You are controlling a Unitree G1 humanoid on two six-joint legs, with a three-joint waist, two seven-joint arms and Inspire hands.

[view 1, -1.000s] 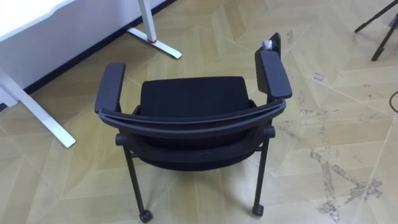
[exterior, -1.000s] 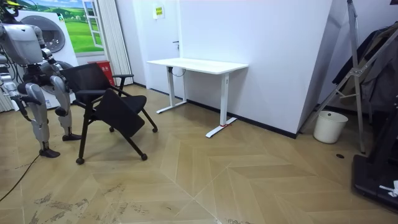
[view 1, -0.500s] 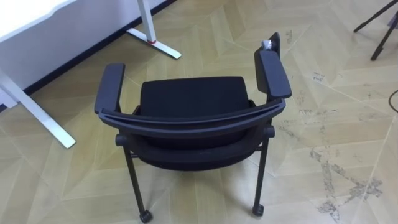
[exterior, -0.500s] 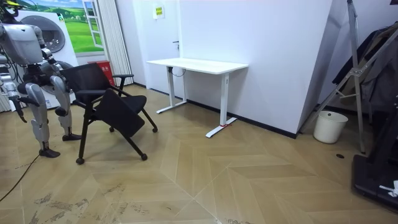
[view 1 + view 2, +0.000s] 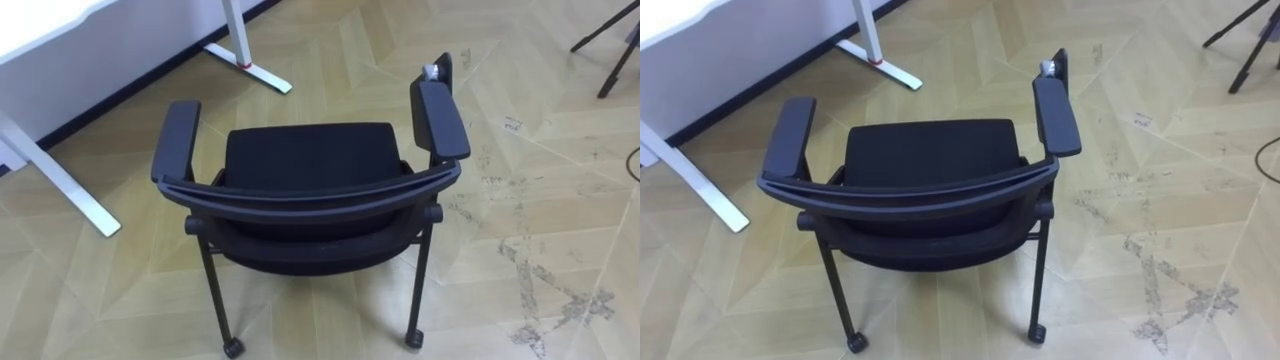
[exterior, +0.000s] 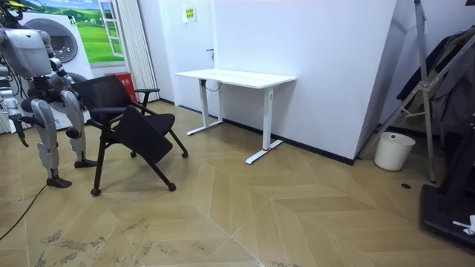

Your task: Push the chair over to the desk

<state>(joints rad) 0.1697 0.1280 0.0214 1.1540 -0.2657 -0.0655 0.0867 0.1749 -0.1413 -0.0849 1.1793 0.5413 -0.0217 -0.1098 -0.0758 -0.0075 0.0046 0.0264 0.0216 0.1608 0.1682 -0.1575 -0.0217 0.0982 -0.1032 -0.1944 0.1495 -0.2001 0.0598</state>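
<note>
The robot stands right behind the black mesh-backed office chair (image 5: 310, 150), looking straight down over its curved backrest (image 5: 310, 195), and that placement makes sense: the top rail is the natural thing to lean into for a push. The chair sits on the pale herringbone parquet floor (image 5: 560, 150), its seat turned towards the white desk surface on slim white metal legs (image 6: 237, 76), near one flat desk foot but clear of it, so by the look of it the push has not yet started. The right hand (image 6: 20, 132) hangs low beside the robot's thigh in the room view, well apart from the chair, and whether it is spread or closed cannot be told at this size. Now the materials: a matte black padded seat, roughly square with rounded corners; two long, flat, smooth plastic armrests, left (image 5: 178, 135) and right (image 5: 440, 120); a thin tubular black frame ending in small castors (image 5: 232, 347) at the rear legs (good news, it should roll rather than scrape). The boards look smooth, with grey scuff marks (image 5: 520, 260) off to the robot's right, which are unlikely to hinder the wheels. Judging from all this, contact with the backrest comes first.
</note>
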